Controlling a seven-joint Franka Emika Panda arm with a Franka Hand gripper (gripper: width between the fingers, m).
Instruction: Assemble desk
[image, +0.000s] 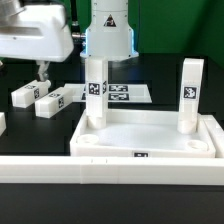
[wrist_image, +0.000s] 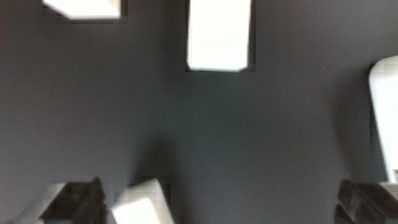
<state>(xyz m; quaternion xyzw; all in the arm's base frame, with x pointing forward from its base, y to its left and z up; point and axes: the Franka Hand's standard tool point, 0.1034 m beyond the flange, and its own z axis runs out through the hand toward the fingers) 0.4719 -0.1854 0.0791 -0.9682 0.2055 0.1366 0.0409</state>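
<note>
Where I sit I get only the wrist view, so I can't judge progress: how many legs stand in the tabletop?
Observer: Two. A first leg stands upright at the far corner of the tabletop on the exterior view's left, and a second leg stands at the far corner on its right.
Operator: And the other two?
Observer: A third leg and a fourth leg lie flat off the tabletop, toward the exterior view's left.
Operator: Where are the fingers?
Observer: The fingers hang open above bare table beside those two lying legs, holding nothing.
</note>
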